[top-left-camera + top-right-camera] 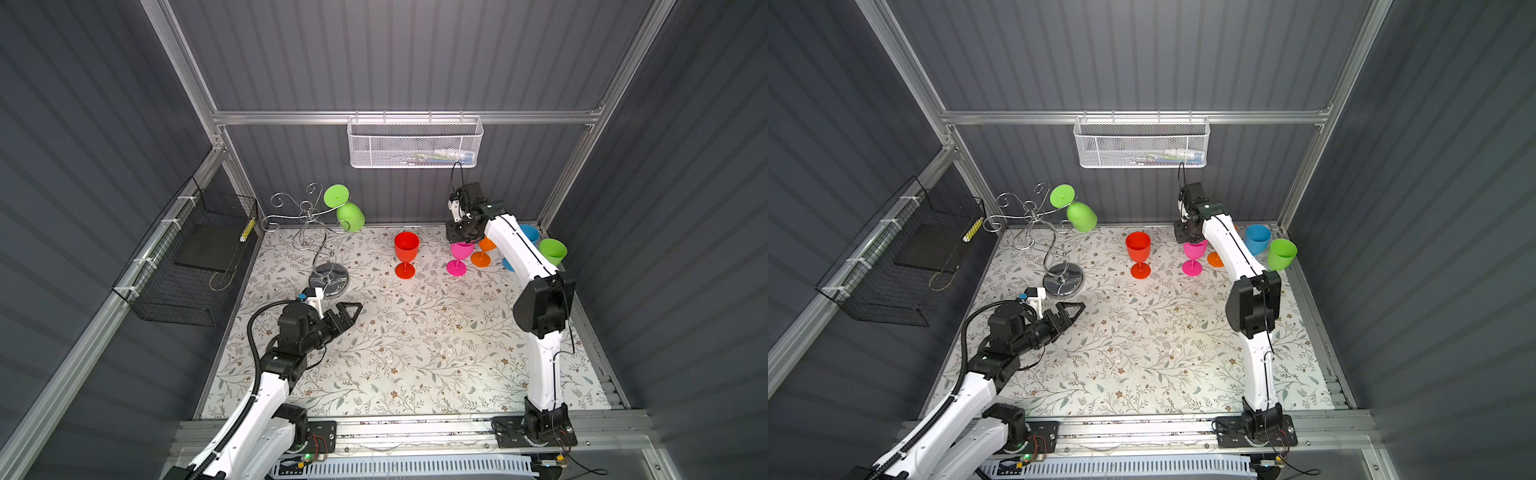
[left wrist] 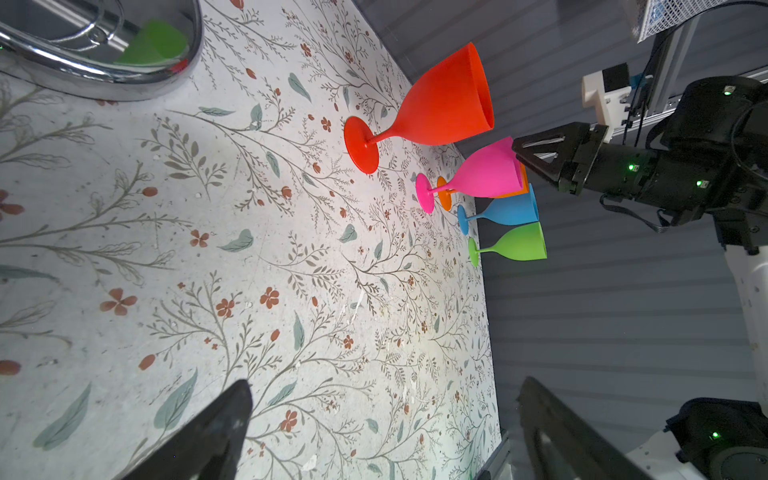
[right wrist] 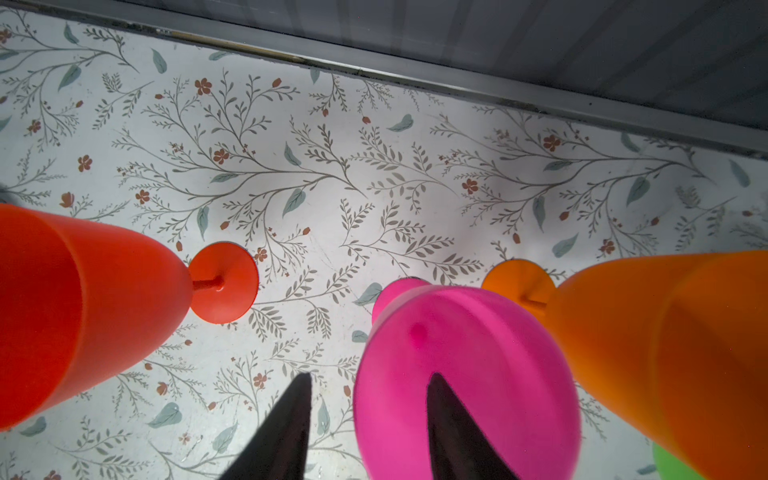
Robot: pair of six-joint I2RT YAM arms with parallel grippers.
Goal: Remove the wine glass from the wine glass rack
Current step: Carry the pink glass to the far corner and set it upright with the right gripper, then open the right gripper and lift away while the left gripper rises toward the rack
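Floral desk point(image 1: 415, 353), grey-panelled cell: wine glass rack point(image 1: 332, 277) back left, green wine glass point(image 1: 351, 217) hanging from a scroll arm; left claw point(image 1: 355, 311) wide and empty near the rack's base, right claw point(image 3: 370, 376) parted astride the rim of the pink glass point(image 3: 465, 353), not pinching. Risk: a skewed retreat could hook that rim and topple pink into the orange glass point(image 3: 665, 353) beside it; a sideways tug on the green one may tip the rack. Green glass: opaque lime plastic, bowl-down, tilted.

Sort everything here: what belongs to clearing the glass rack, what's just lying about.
Job: wine glass rack; green glass hanging on it; pink glass at the right gripper, jaws open.
Lying about: red glass; orange glass; blue glass; standing green glass; white mesh basket; black wire basket.
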